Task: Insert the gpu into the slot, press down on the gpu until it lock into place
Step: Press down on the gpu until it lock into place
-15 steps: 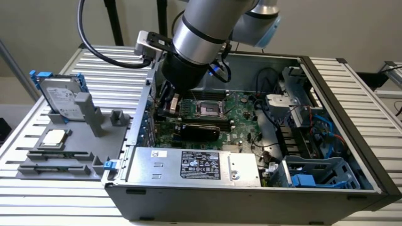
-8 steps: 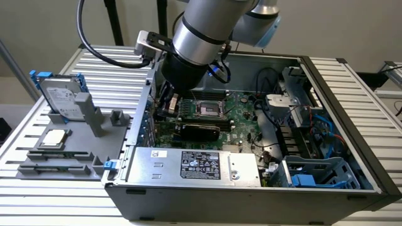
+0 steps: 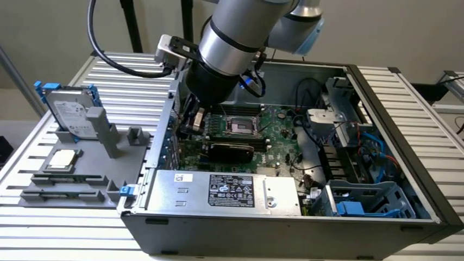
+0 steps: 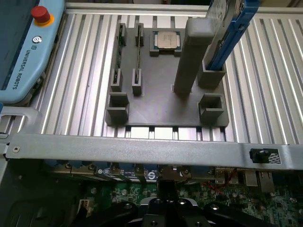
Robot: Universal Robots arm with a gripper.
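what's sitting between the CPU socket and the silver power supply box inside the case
In the exterior view, the gpu, a flat black card, lies across the motherboard between the CPU socket and the power supply box.

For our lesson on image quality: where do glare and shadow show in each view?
Exterior view: the silver power-supply box catches bright light, while the motherboard under the arm lies in shade. Wrist view: the ribbed table gleams in stripes, and the case interior below the metal rail is dark.
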